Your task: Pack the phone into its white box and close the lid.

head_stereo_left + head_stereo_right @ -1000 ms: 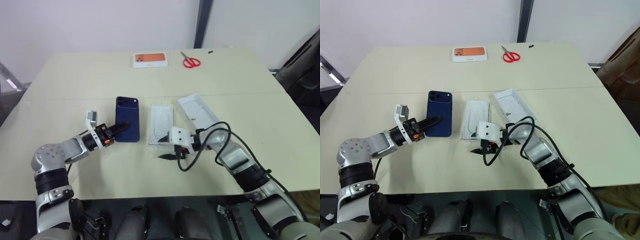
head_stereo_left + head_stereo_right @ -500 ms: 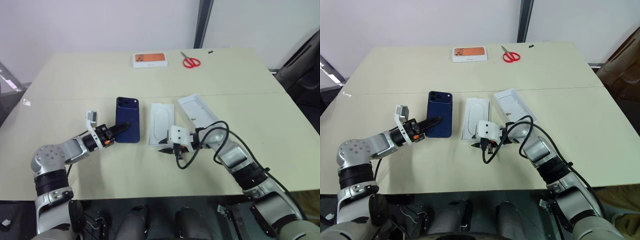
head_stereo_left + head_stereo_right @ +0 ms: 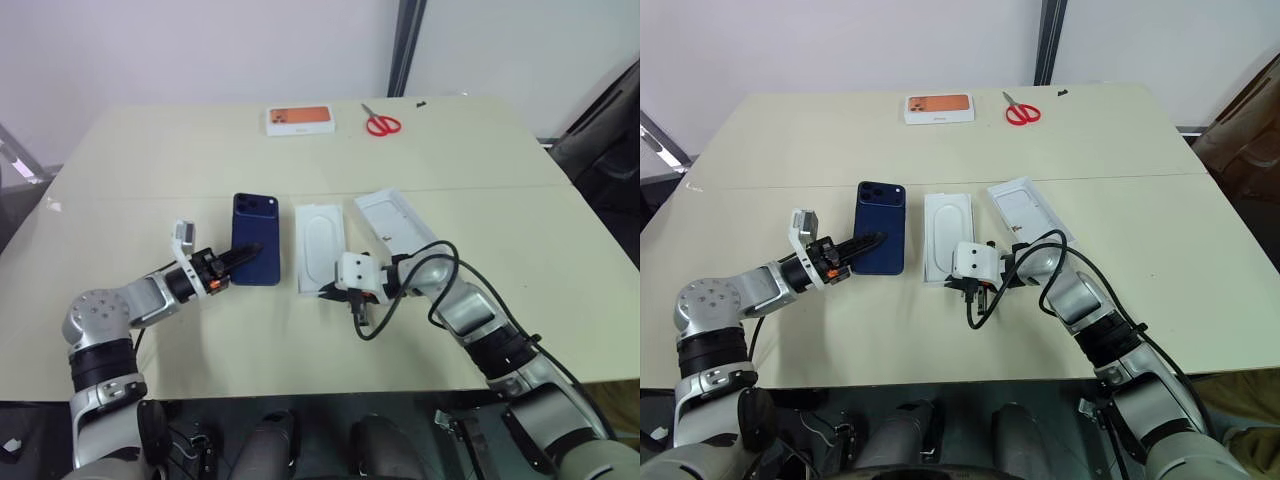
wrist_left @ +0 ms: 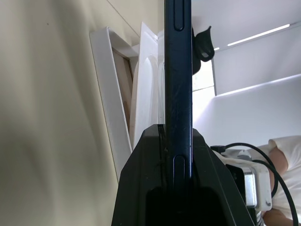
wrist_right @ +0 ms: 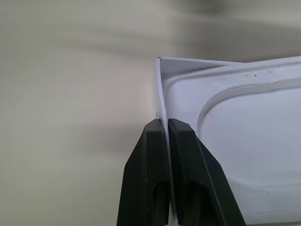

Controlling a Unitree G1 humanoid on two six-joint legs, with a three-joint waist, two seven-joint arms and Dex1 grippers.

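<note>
Your landmark is the white box [image 3: 321, 248], lying flat near the middle of the table [image 3: 150, 150], its insert with the rounded recess facing up. Your right gripper [image 3: 331, 291] sits at the box's near edge, close to a corner; the right wrist view shows both black fingers [image 5: 149, 155] pressed together on the thin white wall of the box, so it is clamped on that wall. The phone [image 3: 256, 252] is just to the left of the box, back side up with the camera cluster at its far end. Your left gripper [image 3: 243, 254] is closed on the phone's left side; the left wrist view shows the phone edge-on between the fingers, with the box just beyond it. The lid [image 3: 397, 227] lies just to the right of the box, open side up, angled away from it. Well beyond the box, near the table's far edge, sit an orange-topped box [image 3: 299, 120] and red scissors [image 3: 381, 123].
</note>
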